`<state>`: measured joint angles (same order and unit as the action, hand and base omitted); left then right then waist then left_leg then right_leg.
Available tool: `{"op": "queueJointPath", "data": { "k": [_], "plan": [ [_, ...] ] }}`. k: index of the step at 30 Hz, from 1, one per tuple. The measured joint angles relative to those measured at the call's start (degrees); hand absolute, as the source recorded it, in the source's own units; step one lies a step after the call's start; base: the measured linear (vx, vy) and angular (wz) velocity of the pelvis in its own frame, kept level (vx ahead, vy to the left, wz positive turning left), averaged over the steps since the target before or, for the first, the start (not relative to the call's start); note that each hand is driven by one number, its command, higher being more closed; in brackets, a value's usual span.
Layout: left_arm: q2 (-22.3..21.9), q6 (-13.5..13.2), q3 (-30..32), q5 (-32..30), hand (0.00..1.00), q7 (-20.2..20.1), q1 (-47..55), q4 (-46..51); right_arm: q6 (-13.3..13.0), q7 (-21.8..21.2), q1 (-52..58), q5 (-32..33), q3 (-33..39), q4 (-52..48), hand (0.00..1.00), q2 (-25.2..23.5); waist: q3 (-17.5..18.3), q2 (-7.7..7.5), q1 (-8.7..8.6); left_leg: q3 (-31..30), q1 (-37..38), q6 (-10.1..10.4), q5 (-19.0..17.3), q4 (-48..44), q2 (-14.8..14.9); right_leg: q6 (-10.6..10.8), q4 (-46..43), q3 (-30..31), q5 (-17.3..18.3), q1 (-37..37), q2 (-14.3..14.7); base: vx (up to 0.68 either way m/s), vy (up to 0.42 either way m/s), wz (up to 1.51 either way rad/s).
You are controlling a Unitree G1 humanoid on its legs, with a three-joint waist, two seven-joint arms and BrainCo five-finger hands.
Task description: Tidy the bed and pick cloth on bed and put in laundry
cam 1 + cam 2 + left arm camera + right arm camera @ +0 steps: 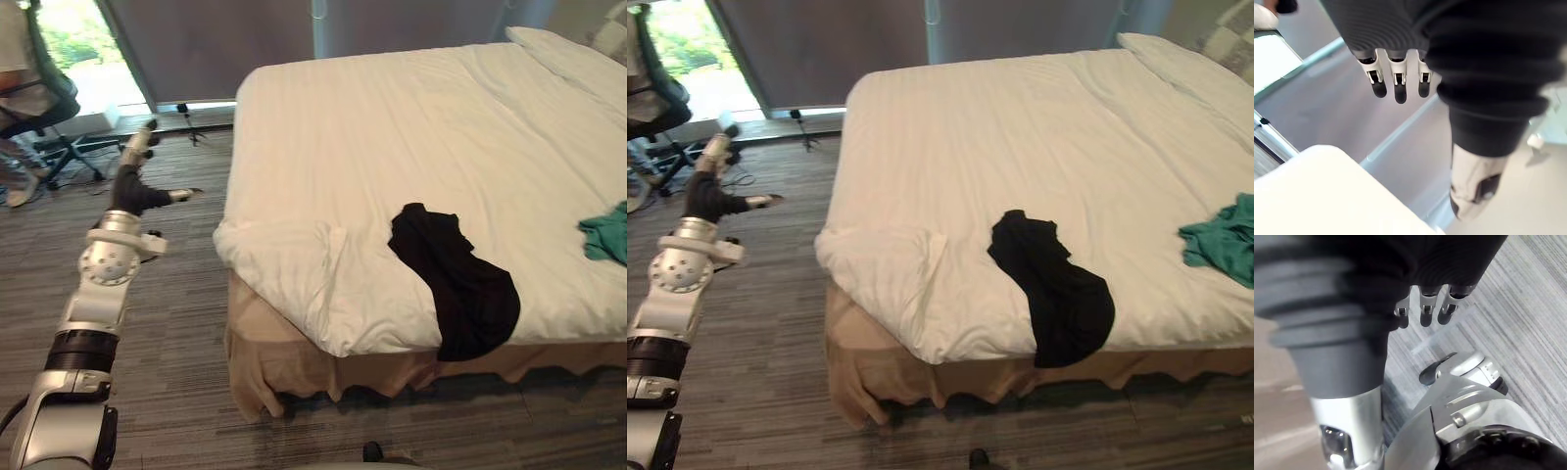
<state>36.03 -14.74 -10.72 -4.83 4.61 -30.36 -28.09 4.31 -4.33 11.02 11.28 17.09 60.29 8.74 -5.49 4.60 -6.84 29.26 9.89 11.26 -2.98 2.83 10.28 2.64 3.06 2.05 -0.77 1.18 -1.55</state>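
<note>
A black cloth lies crumpled on the white bed, its lower end hanging over the near edge. At the bed's right edge lies a green cloth. The duvet's near left corner is rumpled and folded. My left hand is raised over the carpet to the left of the bed, apart from it, with fingers straight and nothing held. In its wrist view, my right hand hangs over the carpet with relaxed fingers, holding nothing.
A white pillow lies at the bed's far right. At the far left a person sits on an office chair by a bright window. A small tripod stand stands on the floor by the dark curtain. A beige bed skirt hangs below the duvet.
</note>
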Motion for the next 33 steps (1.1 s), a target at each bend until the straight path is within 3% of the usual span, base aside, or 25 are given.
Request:
{"op": "queueJointPath", "data": {
  "k": [3,10,11,17,22,27,32,33],
  "plan": [
    [-2.07,2.52,-1.21,-1.9,0.0,1.87,-3.89,-7.16,-0.44,0.49,-1.11,-0.02,-2.21,-1.47,0.0,0.27,-1.94,-0.14,-1.16,0.59,-2.79,0.0,0.0,-0.08,0.24,-0.13,-0.95,1.3,-1.09,-4.0,0.55,-0.12,-0.048,-0.24],
    [-3.92,4.7,-5.19,-5.49,0.0,2.7,-9.46,-12.48,-0.71,0.9,-5.39,0.04,-5.21,-3.2,0.0,1.35,-8.83,-0.26,-3.07,1.71,-6.63,-0.29,0.41,-1.46,0.19,-0.04,-0.97,2.7,-3.2,-8.21,0.44,-0.1,-0.042,-0.12],
    [-4.67,5.4,-6.14,-6.52,1.0,2.6,-10.73,-12.56,-0.72,0.92,-6.21,0.05,-5.96,-3.24,0.0,1.64,-9.38,-0.27,-3.2,1.73,-7.81,-0.35,0.45,-1.9,0.2,-0.11,-0.96,2.93,-3.59,-9.27,0.42,-0.04,-0.042,-0.08],
    [-5.66,11.36,-9.49,-8.69,1.0,-0.62,-18.2,-16.94,-1.08,0.71,-11.68,0.11,-7.54,-5.46,0.0,2.14,-16.57,-0.97,-4.3,3.06,-10.21,-1.32,1.16,-2.11,-0.51,0.43,-0.89,4.88,-5.49,-12.27,0.05,-0.05,-0.03,-0.11],
    [-5.22,11.09,-11.87,-9.39,1.0,-3.43,-23.06,-18.89,-1.65,0.62,-13.95,0.06,-8.67,-5.56,0.0,2.5,-17.85,-1.51,-4.56,3.06,-11.69,-1.97,1.43,-2.14,-1.33,0.8,-0.7,4.91,-5.98,-13.42,-0.78,-0.03,-0.014,0.04],
    [-5.09,10.03,-15.1,-17.65,1.0,-4.41,-23.35,-18.37,-2.28,0.43,-15.71,0.07,-9.16,-5.68,0.0,2.65,-17.77,-1.41,-4.38,3.27,-11.79,-2.44,1.15,-1.8,-2.19,1.44,0.51,4.82,-6.41,-13.08,-1.75,0.01,-0.001,0.01],
    [-4.47,9.89,-16.6,-17.62,1.0,-8.87,-15.35,-13.08,-1.76,0.43,-14.21,-0.09,-8.34,-5.24,0.0,2.94,-17.01,-0.59,-4.4,2.15,-7.55,-2.14,1.32,-0.96,-1.9,2.56,1.28,1.19,-5.56,-7.7,-1.88,0.05,-0.017,0.17],
    [-4.54,9.28,-15.94,-17.49,0.0,-10.1,-11.77,-11.62,-1.49,0.87,-13.38,-0.02,-8.18,-5.21,0.0,3.19,-15.89,-0.2,-4.38,1.28,-7.27,-2.14,1.32,-0.95,-1.82,3.14,1.27,-0.16,-5.07,-6.66,-1.95,0.04,-0.034,0.28]
  ]
}}
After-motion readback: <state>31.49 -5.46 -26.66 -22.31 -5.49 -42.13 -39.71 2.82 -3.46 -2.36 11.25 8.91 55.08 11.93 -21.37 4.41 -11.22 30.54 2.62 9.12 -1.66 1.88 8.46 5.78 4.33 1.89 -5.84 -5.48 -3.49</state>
